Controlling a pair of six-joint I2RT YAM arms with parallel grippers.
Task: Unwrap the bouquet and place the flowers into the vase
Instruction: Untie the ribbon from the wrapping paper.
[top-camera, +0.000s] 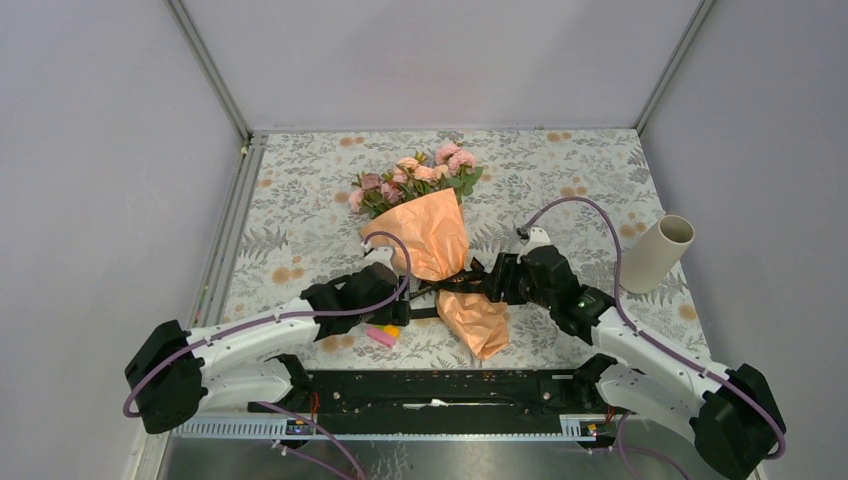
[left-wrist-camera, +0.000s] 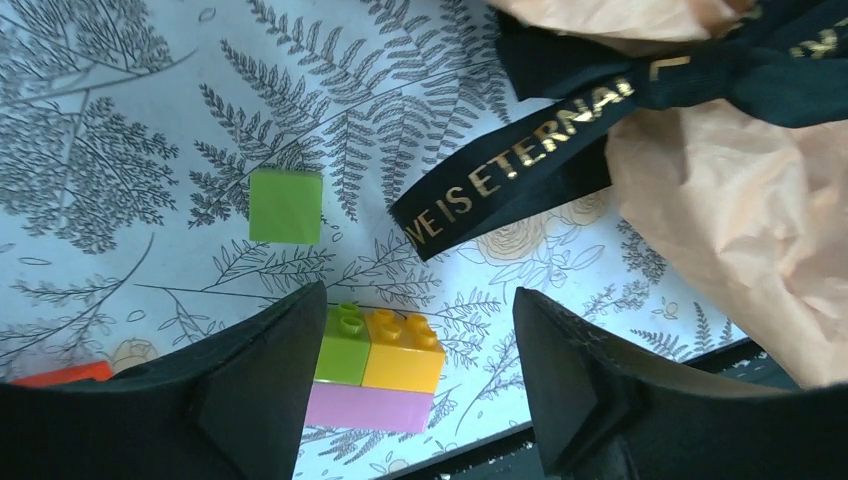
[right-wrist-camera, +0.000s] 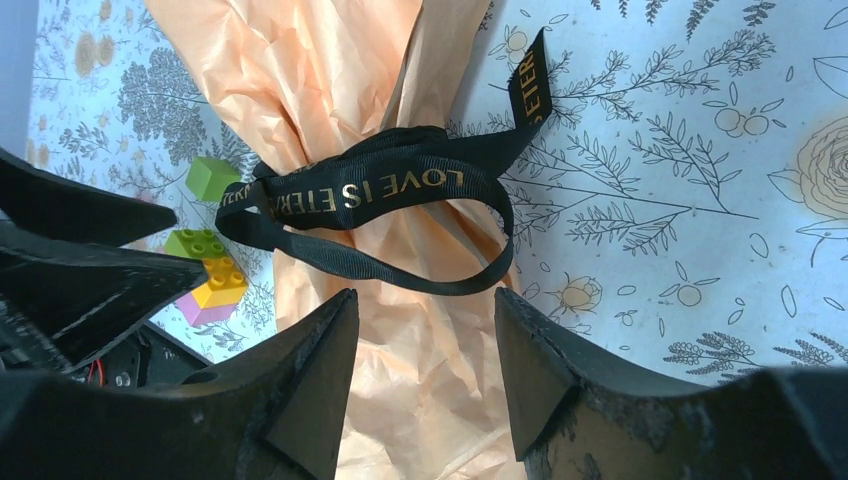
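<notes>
— Hazards, nearest first?
— The left gripper (left-wrist-camera: 418, 300) hangs with jaws spread and nothing between them; toy bricks (left-wrist-camera: 375, 365) lie right under it, the ribbon (left-wrist-camera: 500, 175) tail just beyond; a careless close would likely take a brick, not the ribbon. The right gripper (right-wrist-camera: 425, 295) has its jaws apart astride the lower end of the paper (right-wrist-camera: 300, 70); whether the pads touch it I cannot tell; a hard pinch could tear it; a pull with the knot tight would drag the whole bundle.
— And the bouquet (top-camera: 425, 240) itself?
— Lying mid-table between the arms, stem end toward them; crinkled orange wrap, black gold-lettered ribbon tied at the waist, one loop slack; the flowers (top-camera: 415, 175), pink and peach, fan out at the far end; the vase (top-camera: 655, 255) waits far right, well apart, no stems in it.
</notes>
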